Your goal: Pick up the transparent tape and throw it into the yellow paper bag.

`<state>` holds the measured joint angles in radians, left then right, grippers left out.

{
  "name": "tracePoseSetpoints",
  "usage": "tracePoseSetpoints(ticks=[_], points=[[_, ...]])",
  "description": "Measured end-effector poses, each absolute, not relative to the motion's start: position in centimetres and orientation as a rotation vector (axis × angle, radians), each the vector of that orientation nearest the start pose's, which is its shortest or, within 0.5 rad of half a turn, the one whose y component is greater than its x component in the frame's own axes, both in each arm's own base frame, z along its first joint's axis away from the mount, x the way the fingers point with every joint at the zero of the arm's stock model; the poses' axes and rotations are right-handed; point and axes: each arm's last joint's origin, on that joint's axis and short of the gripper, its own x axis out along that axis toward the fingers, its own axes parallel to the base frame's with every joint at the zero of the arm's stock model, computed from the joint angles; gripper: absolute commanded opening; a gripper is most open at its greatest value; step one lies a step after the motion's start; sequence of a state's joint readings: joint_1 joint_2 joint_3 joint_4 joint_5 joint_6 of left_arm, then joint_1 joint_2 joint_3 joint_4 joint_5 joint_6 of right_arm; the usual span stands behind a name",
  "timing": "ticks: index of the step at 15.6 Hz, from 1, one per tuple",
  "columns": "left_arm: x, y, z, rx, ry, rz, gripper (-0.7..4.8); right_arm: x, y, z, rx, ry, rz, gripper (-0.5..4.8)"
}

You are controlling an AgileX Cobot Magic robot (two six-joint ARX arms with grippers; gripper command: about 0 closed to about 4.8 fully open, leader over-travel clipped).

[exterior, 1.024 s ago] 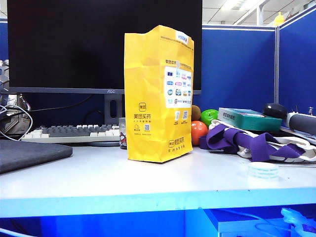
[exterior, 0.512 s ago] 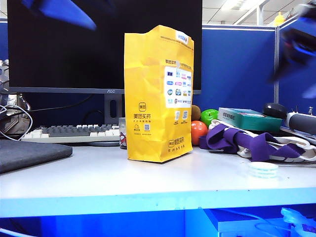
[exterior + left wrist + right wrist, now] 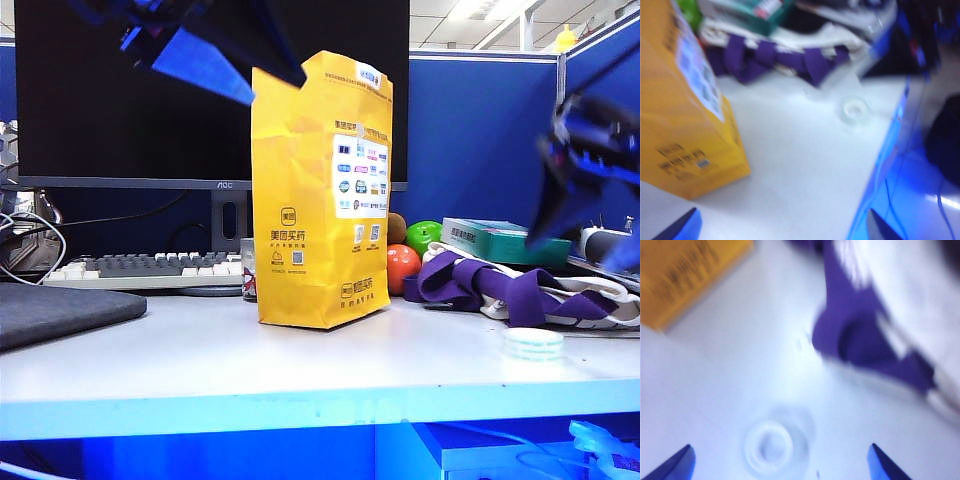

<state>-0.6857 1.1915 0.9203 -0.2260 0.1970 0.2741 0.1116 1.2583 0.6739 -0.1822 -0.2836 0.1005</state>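
The transparent tape (image 3: pixel 534 344) lies flat on the white worktop (image 3: pixel 300 360) near its front edge, just in front of the purple-and-white cloth (image 3: pixel 510 290), well apart from the upright yellow paper bag (image 3: pixel 322 190). The right gripper (image 3: pixel 780 462) hangs above the tape, jaws spread wide, empty. The left gripper (image 3: pixel 782 227) hovers high beside the bag's top corner, jaws parted, holding nothing.
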Motion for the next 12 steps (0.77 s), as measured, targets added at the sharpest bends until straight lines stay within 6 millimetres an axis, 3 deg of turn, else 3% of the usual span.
tracePoseSetpoints(ticks=[4,8,12], points=[[19.5,-17.1,30.1,0.306,0.355,-1.045,4.35,24.7,4.8,18.2,0.146,0.906,0.372,4.79],[19.6,-17.4,29.9,0.258,0.376,-1.108,4.35,25.4,6.6,16.8,0.099,0.913,0.408,4.79],[19.5,-17.4,29.8,0.254,0.389,-1.110,4.35,25.8,6.6,15.9,0.053,0.923,0.371,4.79]])
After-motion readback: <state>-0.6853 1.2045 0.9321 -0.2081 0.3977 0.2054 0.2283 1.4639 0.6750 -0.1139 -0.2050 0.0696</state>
